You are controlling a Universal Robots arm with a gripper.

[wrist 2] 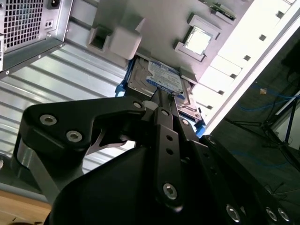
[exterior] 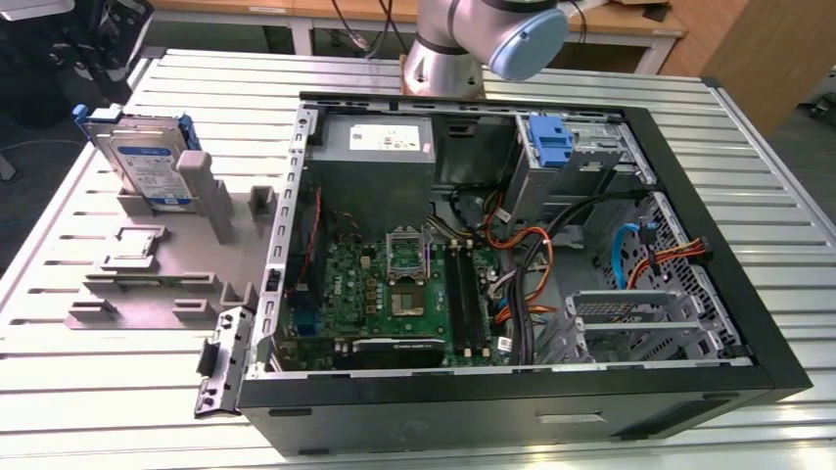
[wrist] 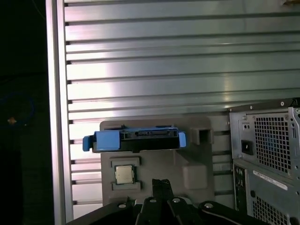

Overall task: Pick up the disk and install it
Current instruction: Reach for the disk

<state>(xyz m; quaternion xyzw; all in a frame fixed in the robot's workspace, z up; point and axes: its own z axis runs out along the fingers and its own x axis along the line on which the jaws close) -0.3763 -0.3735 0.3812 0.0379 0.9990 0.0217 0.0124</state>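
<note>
Table [exterior: 770, 196]: slatted metal top, carrying everything.
Computer case [exterior: 523, 401]: lies open, with boards and cables bare.
Holder [exterior: 144, 294]: grey fixture beside the case, at the exterior view's left.
Disk [exterior: 141, 166]: stands on edge in the holder, outside the case.
Gripper [wrist 2: 164, 96]: fingers drawn narrow, holding nothing, aimed at the disk but clear of it.
Chip [wrist: 124, 174]: sits on the holder near the disk.
Progress: by my judgement nothing is done yet; pick-up and install both remain.
Writing: the disk has a white-and-blue label, whose print cannot be made out.
</note>
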